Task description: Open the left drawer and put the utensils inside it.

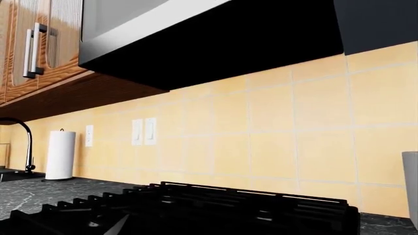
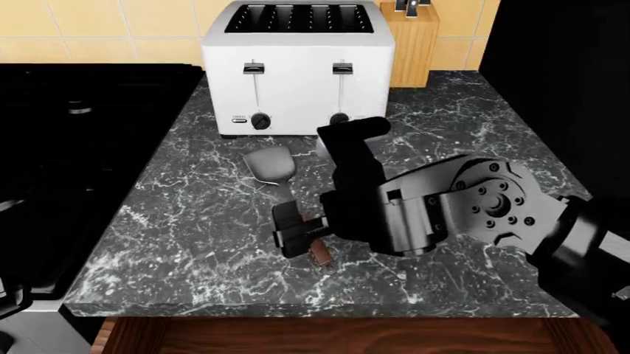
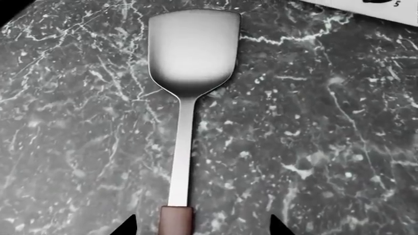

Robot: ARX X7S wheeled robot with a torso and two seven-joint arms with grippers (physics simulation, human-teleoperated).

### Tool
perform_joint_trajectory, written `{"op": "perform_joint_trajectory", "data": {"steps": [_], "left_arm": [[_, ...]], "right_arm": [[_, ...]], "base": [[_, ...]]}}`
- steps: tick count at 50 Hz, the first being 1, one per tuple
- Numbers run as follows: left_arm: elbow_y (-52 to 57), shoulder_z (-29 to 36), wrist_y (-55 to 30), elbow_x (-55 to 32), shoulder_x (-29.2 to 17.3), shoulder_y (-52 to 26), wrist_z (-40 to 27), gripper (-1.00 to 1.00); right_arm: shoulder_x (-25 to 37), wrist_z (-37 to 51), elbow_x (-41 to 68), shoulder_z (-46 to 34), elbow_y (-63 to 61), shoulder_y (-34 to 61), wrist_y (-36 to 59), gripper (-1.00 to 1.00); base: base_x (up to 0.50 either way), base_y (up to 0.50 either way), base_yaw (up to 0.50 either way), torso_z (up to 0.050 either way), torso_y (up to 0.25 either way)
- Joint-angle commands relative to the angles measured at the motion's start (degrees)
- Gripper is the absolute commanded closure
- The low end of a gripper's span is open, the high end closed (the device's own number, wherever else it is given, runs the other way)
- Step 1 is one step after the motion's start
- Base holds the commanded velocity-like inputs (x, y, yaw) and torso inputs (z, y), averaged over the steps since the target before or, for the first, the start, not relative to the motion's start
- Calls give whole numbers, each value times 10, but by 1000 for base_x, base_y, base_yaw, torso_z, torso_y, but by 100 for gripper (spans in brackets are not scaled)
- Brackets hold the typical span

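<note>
A spatula (image 2: 268, 164) with a silver metal blade and a brown wooden handle lies flat on the black marble counter (image 2: 197, 243), in front of the toaster. In the right wrist view its blade (image 3: 189, 54) points away and its handle end sits between my two black fingertips. My right gripper (image 2: 295, 232) (image 3: 202, 226) is open, low over the handle and straddling it. A strip of reddish-brown wood (image 2: 335, 338) shows under the counter's front edge; the left drawer's front and handle are hidden. A bit of my left gripper shows at the lower left edge of the head view.
A white toaster (image 2: 295, 66) stands at the back with a tan knife block (image 2: 414, 44) to its right. A black stove (image 2: 69, 147) is on the left, a dark tall unit (image 2: 561, 74) on the right. The left wrist view shows stove grates (image 1: 196, 205), a paper towel roll (image 1: 60, 155) and a faucet (image 1: 26, 142).
</note>
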Motion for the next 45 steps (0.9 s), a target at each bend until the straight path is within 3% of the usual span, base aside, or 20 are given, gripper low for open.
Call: {"op": "perform_joint_trajectory", "data": {"steps": [1, 5, 6, 45], "left_arm": [[0, 0, 0, -1, -2, 1, -2, -100], [1, 0, 1, -1, -3, 1, -3, -100], [1, 0, 1, -1, -3, 1, -3, -100], [-3, 7, 3, -1, -7, 0, -8, -100]], "right_arm": [[-5, -11, -3, -19, 5, -12, 5, -100], [-4, -10, -3, -21, 3, -12, 8, -100], [-4, -8, -1, -22, 3, -12, 9, 100], [17, -56, -60, -24, -65, 47, 60, 100]], "base": [[0, 0, 0, 0, 0], [0, 0, 0, 0, 0], [0, 0, 0, 0, 0], [0, 0, 0, 0, 0]]}}
